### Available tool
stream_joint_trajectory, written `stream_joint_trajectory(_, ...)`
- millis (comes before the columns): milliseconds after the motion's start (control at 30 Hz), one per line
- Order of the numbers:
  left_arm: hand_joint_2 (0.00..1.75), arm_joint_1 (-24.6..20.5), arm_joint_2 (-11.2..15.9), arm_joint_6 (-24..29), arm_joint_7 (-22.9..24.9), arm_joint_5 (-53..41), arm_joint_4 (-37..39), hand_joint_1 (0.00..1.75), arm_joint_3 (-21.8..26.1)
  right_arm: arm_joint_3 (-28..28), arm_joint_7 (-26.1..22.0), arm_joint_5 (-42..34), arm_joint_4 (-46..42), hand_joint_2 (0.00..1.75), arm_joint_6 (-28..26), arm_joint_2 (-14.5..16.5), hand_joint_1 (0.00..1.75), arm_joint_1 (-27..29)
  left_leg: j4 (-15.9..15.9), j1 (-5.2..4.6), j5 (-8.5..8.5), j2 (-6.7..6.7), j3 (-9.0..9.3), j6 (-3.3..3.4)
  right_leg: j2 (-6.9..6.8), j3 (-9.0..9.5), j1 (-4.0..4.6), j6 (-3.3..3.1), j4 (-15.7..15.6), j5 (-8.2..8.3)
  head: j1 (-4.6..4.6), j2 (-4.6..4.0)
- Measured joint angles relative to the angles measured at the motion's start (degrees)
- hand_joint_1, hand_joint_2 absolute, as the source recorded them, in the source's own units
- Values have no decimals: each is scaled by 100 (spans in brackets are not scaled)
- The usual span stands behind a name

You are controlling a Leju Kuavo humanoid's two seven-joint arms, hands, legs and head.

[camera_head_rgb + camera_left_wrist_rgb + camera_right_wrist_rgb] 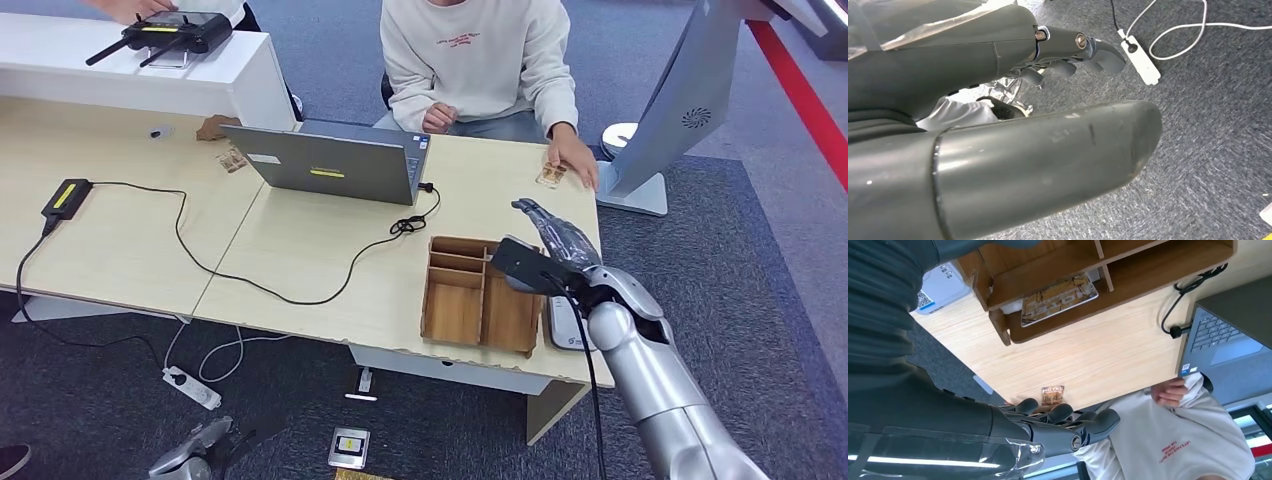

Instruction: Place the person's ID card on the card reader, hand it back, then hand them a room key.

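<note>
Right hand [556, 243] open and empty above table edge [590, 225], ID card [551, 175] under person's hand [572, 160]

The pale wood worktop [130, 240] carries a grey laptop [335, 165] at its far middle, a wooden tray [478, 296] near right, a white card reader [566, 325] just right of it, a small card [551, 175] far right under a person's hand [572, 160], and a black box [66, 198] with its cable [250, 280] left.

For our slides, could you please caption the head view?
Silver right hand reaches toward small patterned card under seated person's hand.
</note>
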Motion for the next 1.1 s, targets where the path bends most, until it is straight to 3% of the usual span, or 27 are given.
stream_joint_trajectory(767,0,25,-2,27,30,-107,-1,0,180,16,27,25,450,175,-78,2,0,-2,0,0,0,0,0,0,0,0,0,0,0,0,0,0)
stream_joint_trajectory(800,0,25,-2,27,31,-121,-2,0,189,16,34,25,458,175,-78,2,9,-2,0,0,0,0,0,0,0,0,0,0,0,0,0,0)
stream_joint_trajectory(900,0,26,-2,20,33,-187,-4,0,223,16,64,25,470,175,-77,1,136,-2,0,0,0,0,0,0,0,0,0,0,0,0,0,0)
stream_joint_trajectory(933,0,26,-2,12,34,-208,-4,0,237,17,70,25,474,175,-77,1,170,-3,0,0,0,0,0,0,0,0,0,0,0,0,0,0)
stream_joint_trajectory(1100,0,26,-2,-21,34,-293,-7,0,282,18,77,-7,486,175,-68,1,175,-2,0,0,0,0,1,0,0,0,0,0,0,0,0,0)
